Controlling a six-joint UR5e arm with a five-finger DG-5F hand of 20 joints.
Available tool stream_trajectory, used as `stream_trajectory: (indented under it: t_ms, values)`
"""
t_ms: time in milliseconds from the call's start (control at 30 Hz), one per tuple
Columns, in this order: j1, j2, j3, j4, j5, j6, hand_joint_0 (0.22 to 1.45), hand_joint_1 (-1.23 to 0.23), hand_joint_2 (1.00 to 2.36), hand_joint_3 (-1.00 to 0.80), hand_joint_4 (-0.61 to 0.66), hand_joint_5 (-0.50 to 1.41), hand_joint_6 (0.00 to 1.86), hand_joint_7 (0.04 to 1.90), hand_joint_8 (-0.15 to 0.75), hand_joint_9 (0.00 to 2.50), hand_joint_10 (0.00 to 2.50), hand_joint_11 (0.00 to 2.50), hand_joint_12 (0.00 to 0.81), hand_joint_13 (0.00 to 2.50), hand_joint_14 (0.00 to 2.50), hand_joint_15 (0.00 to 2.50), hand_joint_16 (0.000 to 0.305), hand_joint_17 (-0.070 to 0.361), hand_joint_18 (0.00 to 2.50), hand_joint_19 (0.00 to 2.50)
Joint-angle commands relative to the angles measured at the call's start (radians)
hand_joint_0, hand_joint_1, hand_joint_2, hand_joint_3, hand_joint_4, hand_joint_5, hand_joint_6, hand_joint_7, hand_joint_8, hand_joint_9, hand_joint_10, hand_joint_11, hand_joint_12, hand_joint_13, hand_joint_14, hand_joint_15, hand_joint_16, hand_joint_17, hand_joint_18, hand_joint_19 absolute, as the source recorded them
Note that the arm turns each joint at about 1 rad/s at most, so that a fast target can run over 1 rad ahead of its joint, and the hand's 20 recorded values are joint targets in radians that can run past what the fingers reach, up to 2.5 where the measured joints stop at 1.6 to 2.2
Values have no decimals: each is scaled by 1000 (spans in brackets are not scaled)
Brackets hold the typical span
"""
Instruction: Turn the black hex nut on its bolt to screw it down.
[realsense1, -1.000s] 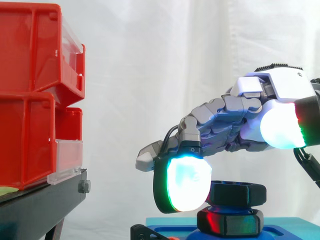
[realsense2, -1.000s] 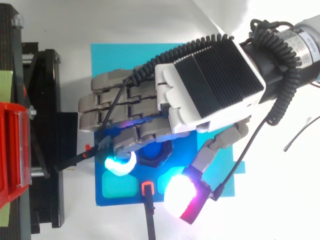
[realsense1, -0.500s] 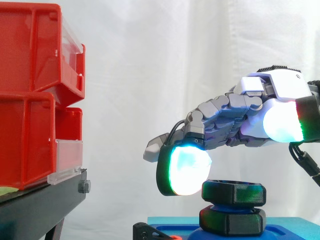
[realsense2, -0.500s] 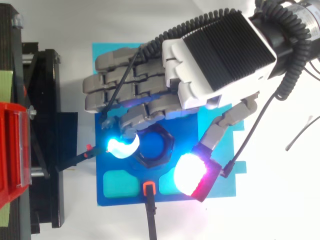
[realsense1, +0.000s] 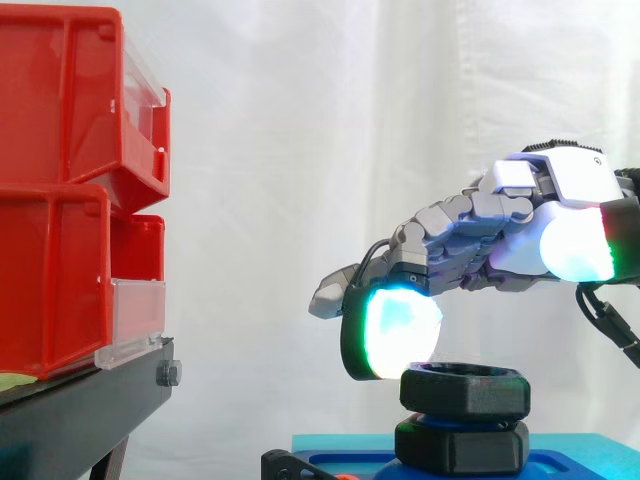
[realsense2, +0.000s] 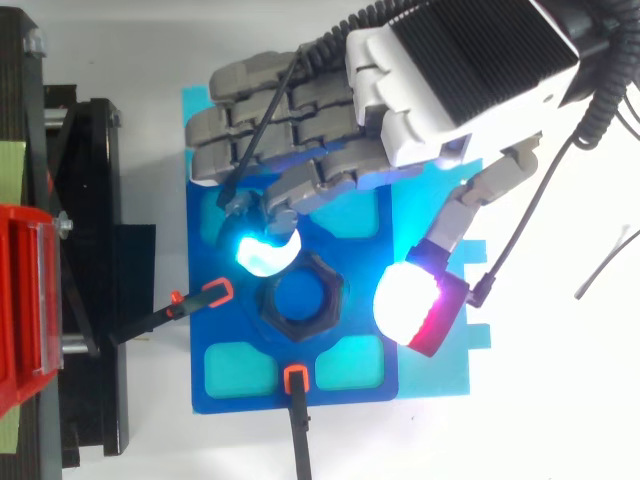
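No text, label, number or sign can be read anywhere here.

The side view looks level across the work from close by, facing the white curtain (realsense1: 330, 120), with the red bins (realsense1: 60, 200) at frame left and the hand (realsense1: 490, 240) at right. The top view looks straight down, near, on the blue plate (realsense2: 208, 245). Both views share the black hex nut (realsense1: 465, 390), the hand and the bins.

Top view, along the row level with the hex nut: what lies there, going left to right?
Red bin → black stand → orange-tipped clamp → black hex nut → the hand's glowing thumb pad.
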Motion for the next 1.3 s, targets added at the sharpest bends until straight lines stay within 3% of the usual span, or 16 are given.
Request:
stream_trajectory:
  t_ms: [0, 267, 467, 567, 600, 800, 967, 1267]
  values:
    - [-9, 0, 0, 10, -10, 2, 463, -392, 1000, -500, 310, -166, 579, 966, 316, 260, 2, 106, 370, 258, 0, 0, 51, 115, 176, 39]
    - [-24, 0, 15, 26, -47, 17, 464, -392, 1000, -500, 321, -157, 511, 1081, 316, 262, 2, 98, 370, 257, 0, 0, 51, 115, 176, 37]
    - [-18, 0, 40, 70, -54, 36, 463, -391, 1000, -500, 314, -163, 501, 1040, 315, 261, 1, 91, 371, 256, 0, 0, 51, 115, 175, 32]
    - [-7, -3, 43, 112, -54, 42, 462, -391, 1000, -500, 315, -164, 501, 1028, 315, 262, 2, 95, 371, 256, 0, 0, 51, 115, 174, 37]
    - [-3, -23, 43, 124, -51, 43, 462, -391, 1000, -500, 308, -165, 501, 1022, 315, 261, 2, 90, 371, 255, 0, 0, 51, 115, 172, 31]
    - [14, -55, 57, 153, -37, 55, 462, -392, 1000, -500, 315, -166, 501, 1008, 313, 261, 2, 91, 371, 253, 0, 0, 51, 115, 170, 37]
    - [43, -61, 55, 148, -22, 65, 463, -389, 1000, -500, 312, -166, 501, 1004, 314, 264, 2, 98, 370, 253, 0, 0, 51, 115, 170, 38]
    - [66, -77, 57, 150, -5, 68, 463, -384, 1000, -500, 295, -174, 502, 890, 308, 256, 2, 61, 369, 249, 0, 0, 51, 115, 167, 38]
